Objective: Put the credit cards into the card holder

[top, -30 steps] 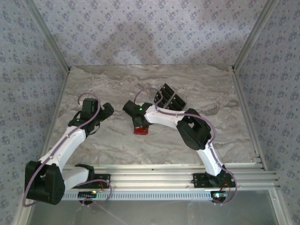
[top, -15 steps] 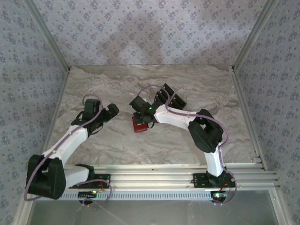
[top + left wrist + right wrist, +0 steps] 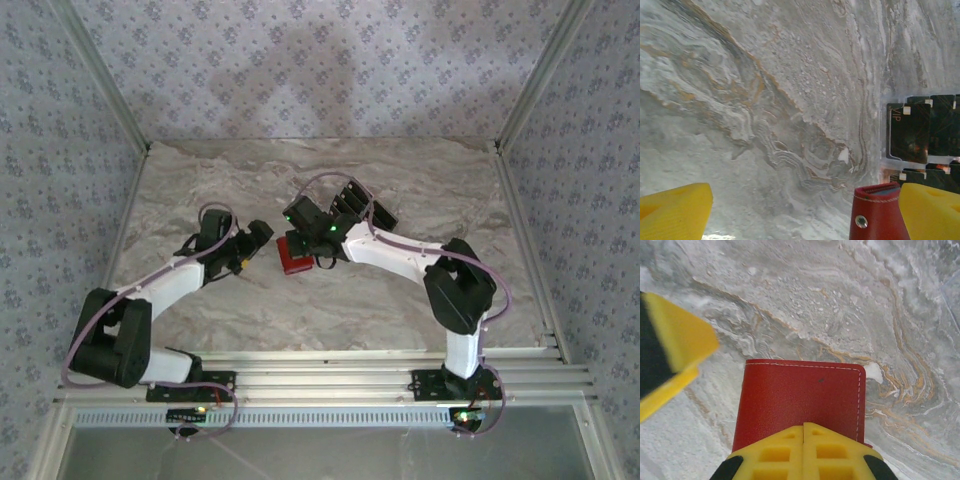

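Left arm (image 3: 172,280) now nearer card holder (image 3: 293,262), credit cards (image 3: 914,132) half off-frame

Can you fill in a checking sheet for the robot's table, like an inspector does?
Surface: marble-patterned table.
Job's things: red card holder, pinched by the right gripper; black credit cards overlapped in a clear plastic rack on the table.
Clutter: nothing seen.
Grippers: right gripper shut on the card holder; left gripper open beside the holder, holding nothing.
Cables: purple cables loop along both arms.
Surroundings: flower-patterned walls on three sides; metal rail at the near edge.
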